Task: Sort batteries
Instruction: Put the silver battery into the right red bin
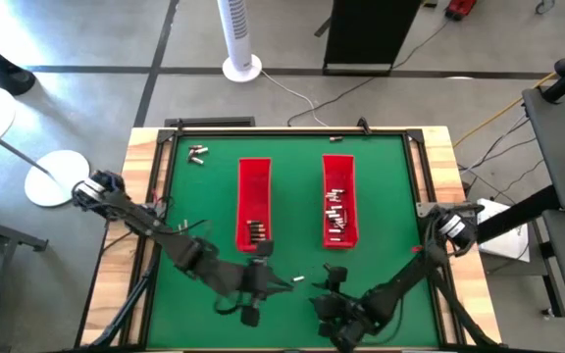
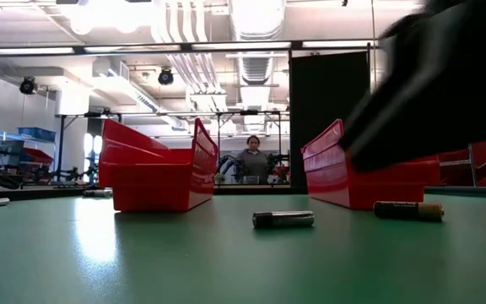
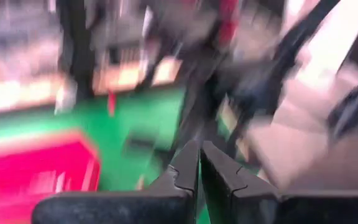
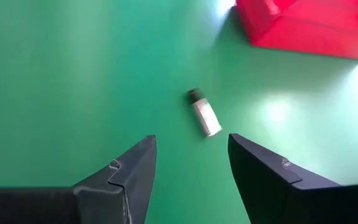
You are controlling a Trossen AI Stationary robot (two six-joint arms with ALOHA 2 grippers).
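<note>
Closest to my right wrist camera, both fingers (image 4: pixel 129 177) of my right gripper (image 4: pixel 191 168) stand apart with bare green mat between them; they hold nothing. Just beyond the gap lies a loose battery (image 4: pixel 204 113), a small pale cylinder with one dark end, flat on the table (image 4: pixel 55 74) and clear of both fingers. A corner of the left red tray (image 4: pixel 303 25) shows past it.

From above, my right gripper (image 1: pixel 333 284) is over the near edge of the table, in front of the right red tray (image 1: pixel 339 201), with the loose battery (image 1: pixel 299 279) just beside it on the mat. My left gripper (image 1: pixel 281 284) is near the same battery on its other side, in front of the left red tray (image 1: pixel 253 204). Its fingers (image 3: pixel 188 168) are pressed together, with nothing between them.

Battery locations:
- A cluster lies in the near end of the left red tray (image 1: pixel 256 232).
- A scattered row lies along the right red tray (image 1: pixel 336 211).
- A small group (image 1: pixel 197 153) lies on the mat at the far left corner, well apart from both trays.

At table height, one dark battery (image 2: pixel 283 219) lies on its side between the two trays, and a second, brown-banded battery (image 2: pixel 408 210) lies in front of the right-hand tray in that view. A person (image 2: pixel 253 160) is visible in the room behind.
</note>
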